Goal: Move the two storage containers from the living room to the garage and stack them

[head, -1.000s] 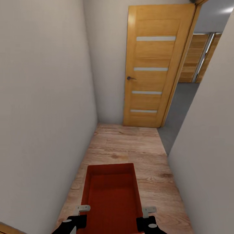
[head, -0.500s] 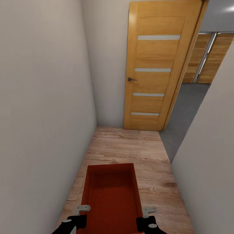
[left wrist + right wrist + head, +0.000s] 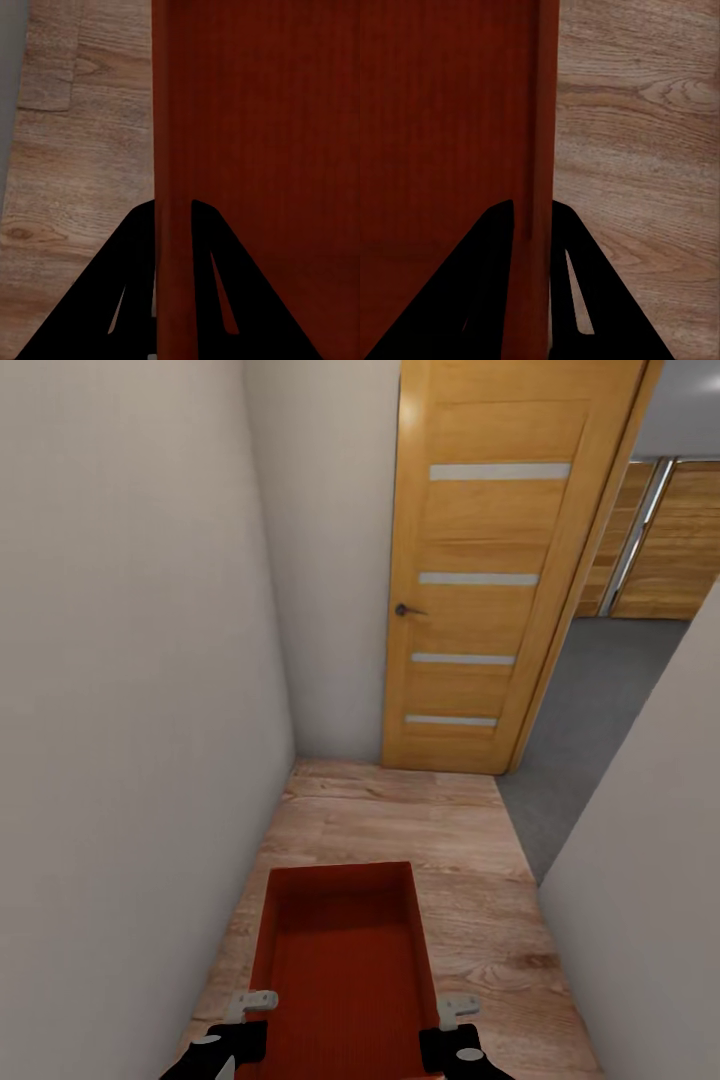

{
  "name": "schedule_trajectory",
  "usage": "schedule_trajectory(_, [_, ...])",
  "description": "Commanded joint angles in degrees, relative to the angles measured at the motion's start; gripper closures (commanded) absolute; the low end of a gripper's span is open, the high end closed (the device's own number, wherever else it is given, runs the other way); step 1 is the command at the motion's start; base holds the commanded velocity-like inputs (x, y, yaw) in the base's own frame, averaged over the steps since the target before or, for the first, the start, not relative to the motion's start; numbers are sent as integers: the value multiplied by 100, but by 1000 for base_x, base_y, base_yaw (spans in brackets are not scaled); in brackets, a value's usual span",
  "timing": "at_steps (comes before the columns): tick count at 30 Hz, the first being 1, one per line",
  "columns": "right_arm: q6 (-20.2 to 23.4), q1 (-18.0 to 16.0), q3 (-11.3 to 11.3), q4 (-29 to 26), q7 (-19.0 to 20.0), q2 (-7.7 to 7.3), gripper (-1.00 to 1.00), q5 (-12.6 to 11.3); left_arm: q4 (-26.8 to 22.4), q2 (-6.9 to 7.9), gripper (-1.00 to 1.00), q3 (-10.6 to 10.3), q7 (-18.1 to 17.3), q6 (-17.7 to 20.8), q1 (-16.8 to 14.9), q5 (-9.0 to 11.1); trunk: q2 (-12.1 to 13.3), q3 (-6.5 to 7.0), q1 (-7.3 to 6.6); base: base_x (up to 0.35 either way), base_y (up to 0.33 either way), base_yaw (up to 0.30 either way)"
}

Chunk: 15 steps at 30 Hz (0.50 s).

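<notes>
Both claws (left (image 3: 252, 1002), right (image 3: 456, 1010)) clenched on storage container (image 3: 345, 960) side walls.

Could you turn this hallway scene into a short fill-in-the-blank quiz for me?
1. The robot carries one orange-red ____.
2. The left gripper and right gripper each clamp a side ____ of it.
3. Ahead stands a wooden ____.
4. The floor under the robot is light ____.

Answers: bin; wall; door; wood

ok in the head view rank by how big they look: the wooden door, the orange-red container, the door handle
1. wooden door, largest, though it stands farthest away.
2. storage container, nearest the camera and cut off at the frame's bottom.
3. door handle, tiny by comparison.
</notes>
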Motion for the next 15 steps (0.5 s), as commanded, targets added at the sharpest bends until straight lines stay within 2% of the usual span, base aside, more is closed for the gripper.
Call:
schedule_trajectory(1, [-27,-5,-55,74,-30,-106,100,-113,-33,14,100,10,57,37,-1,-66,-4,-6,4,325,0,0])
schedule_trajectory(15, [-29,-2,-55,77,-30,-106,100,-113,-33,14,100,10,57,44,-1,-66,-4,-6,4,325,0,0])
